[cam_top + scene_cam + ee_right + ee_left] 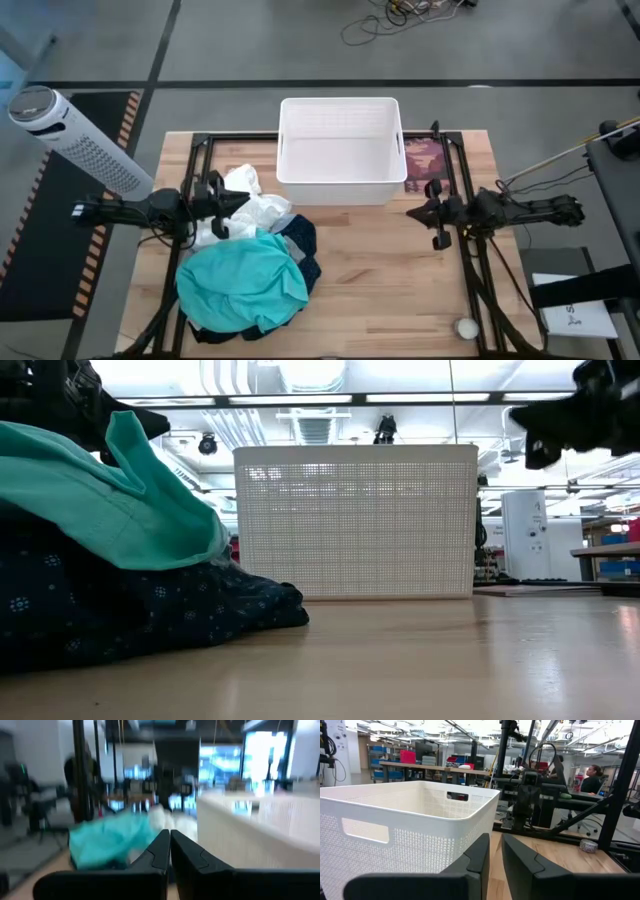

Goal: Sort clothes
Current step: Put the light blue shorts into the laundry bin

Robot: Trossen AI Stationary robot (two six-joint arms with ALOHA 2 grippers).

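Near the table's (400, 270) left edge, the left gripper (243, 203), fingers barely apart, hovers over white garments (262, 211); right gripper (412, 212) closed, empty.

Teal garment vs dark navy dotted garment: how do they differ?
The teal fabric garment is plain and lies on top of the pile; the dark navy dotted fabric garment is patterned, mostly buried, peeking out at the pile's edge towards the right arm. Both lie crumpled on the wooden table, outside the white plastic basket.
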